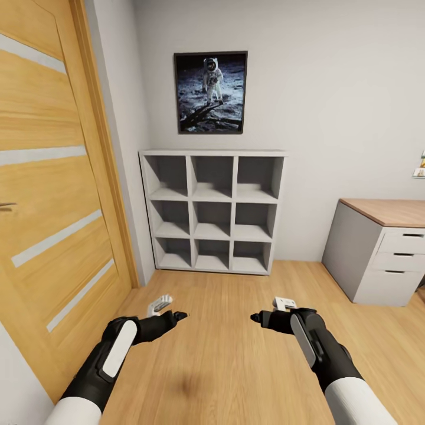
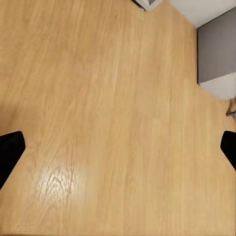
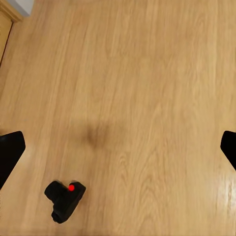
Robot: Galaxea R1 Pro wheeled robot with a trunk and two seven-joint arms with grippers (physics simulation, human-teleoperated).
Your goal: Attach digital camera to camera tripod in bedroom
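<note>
Both sets of fingers stand wide apart and hold nothing: my left gripper (image 1: 177,317) and right gripper (image 1: 257,319) hang over bare wood floor (image 1: 224,366). The right wrist view finds the digital camera (image 3: 64,199) lying on the planks below. I'm still at the locating step; next I must lower that arm onto it.

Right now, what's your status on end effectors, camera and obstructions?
Both end effectors, left and right, open and empty. Camera lying on the wood floor, untouched. Nothing near it.
</note>
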